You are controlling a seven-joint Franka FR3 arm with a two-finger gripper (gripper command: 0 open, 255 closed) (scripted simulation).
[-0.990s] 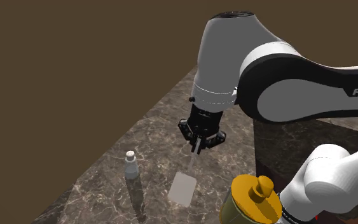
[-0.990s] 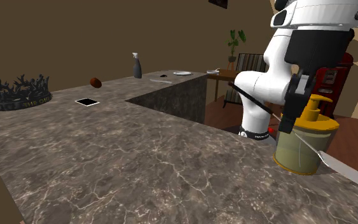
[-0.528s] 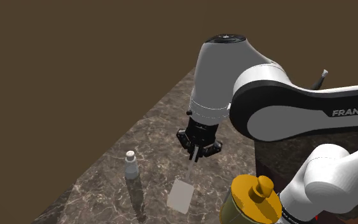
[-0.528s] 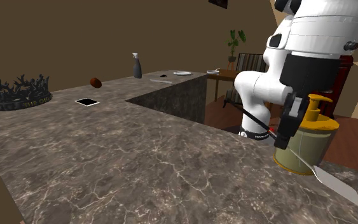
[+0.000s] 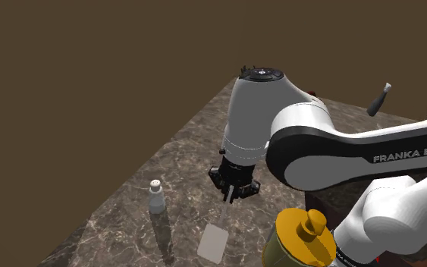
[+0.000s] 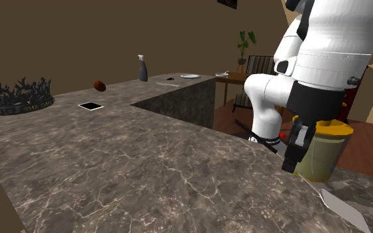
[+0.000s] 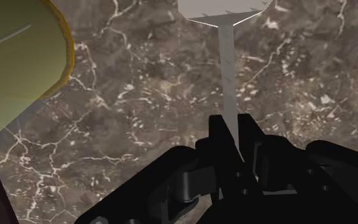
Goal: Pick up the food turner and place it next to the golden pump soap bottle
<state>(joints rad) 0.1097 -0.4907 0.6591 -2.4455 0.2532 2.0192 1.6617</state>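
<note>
The food turner is pale grey, with a thin handle and a flat rectangular blade [image 5: 213,243]. My gripper [image 7: 234,125] is shut on the handle [image 7: 228,76], with one black finger on each side. The blade [image 7: 222,9] points away from the hand, low over the marble counter [image 5: 181,163]; I cannot tell whether it touches. The golden pump soap bottle [image 5: 302,240] stands just to the shoulder view's right of the blade. In the second exterior view my gripper [image 6: 291,156] hangs in front of the bottle [image 6: 322,151], and the blade [image 6: 342,210] lies below it to the right.
A small white bottle [image 5: 156,197] stands to the shoulder view's left of the blade, near the counter's edge. Farther along the counter are a black crown-shaped ornament [image 6: 16,96], a tablet [image 6: 91,105], a brown object [image 6: 99,85], a spray bottle [image 6: 142,68] and the inner corner where the counter turns.
The arm has come down and toward the shoulder camera, carrying the turner. Its blade has dropped closer to the counter beside the soap bottle.
</note>
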